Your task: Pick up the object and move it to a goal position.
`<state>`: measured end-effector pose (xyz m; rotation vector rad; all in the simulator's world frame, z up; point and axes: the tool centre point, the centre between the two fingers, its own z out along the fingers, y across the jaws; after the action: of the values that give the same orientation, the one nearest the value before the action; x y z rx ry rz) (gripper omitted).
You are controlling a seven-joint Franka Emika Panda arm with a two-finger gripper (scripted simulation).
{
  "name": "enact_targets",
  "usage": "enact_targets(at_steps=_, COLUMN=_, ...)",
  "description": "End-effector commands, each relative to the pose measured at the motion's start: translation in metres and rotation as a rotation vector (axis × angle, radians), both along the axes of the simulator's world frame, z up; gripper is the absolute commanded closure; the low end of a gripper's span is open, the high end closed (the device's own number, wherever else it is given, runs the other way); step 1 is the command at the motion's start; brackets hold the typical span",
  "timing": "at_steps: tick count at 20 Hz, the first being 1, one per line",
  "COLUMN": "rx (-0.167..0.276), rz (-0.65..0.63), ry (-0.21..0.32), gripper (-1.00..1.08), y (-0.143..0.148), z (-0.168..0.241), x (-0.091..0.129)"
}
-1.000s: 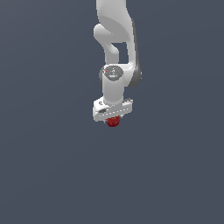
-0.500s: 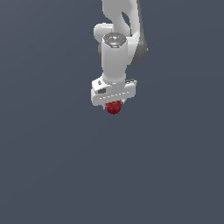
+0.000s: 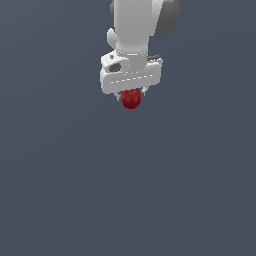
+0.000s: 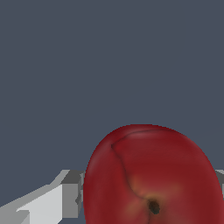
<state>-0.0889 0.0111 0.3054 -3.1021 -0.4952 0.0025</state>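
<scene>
The tool [image 3: 131, 94] is clamped on the apple [image 3: 131, 99], which hangs directly beneath the white tool body with nearly the whole fruit showing below it in the exterior view. The fingers are mostly hidden there; small grey tips peek out on either side of the fruit. The arm [image 3: 137, 22] rises straight up from the tool and leaves the picture at the upper edge.

In the wrist view the apple [image 4: 151, 177] sits right between the fingers, filling much of the picture. It is dark red and glossy, with a faint crease running down its skin to a small dark dimple. One light grey finger [image 4: 65, 192] presses against its side, and a sliver of the other finger shows at the opposite side.

Around and below the tool lies only a plain dark blue-grey tabletop [image 3: 65, 190]. The apple looks held clear of it, though the flat colour gives no shadow to confirm that.
</scene>
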Motion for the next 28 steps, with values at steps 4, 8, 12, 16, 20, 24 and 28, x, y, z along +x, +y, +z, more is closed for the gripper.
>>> enact_targets(at_steps=4, rx=0.0, rz=0.0, ry=-0.002, gripper=1.08, y=0.002, z=0.059, x=-0.009)
enact_targets(at_steps=8, rx=0.0, rz=0.0, ry=-0.002, gripper=1.08, y=0.003, z=0.101, x=-0.015)
enact_targets(at_steps=12, rx=0.0, rz=0.0, ry=-0.002, gripper=1.08, y=0.003, z=0.138, x=-0.02)
enact_targets(at_steps=16, rx=0.0, rz=0.0, ry=-0.002, gripper=1.08, y=0.004, z=0.167, x=-0.023)
enact_targets(at_steps=20, rx=0.0, rz=0.0, ry=-0.002, gripper=1.08, y=0.005, z=0.187, x=-0.025)
enact_targets(at_steps=24, rx=0.0, rz=-0.001, ry=-0.002, gripper=1.08, y=0.005, z=0.199, x=-0.025)
enact_targets(at_steps=28, rx=0.0, rz=-0.001, ry=-0.002, gripper=1.08, y=0.005, z=0.204, x=-0.025)
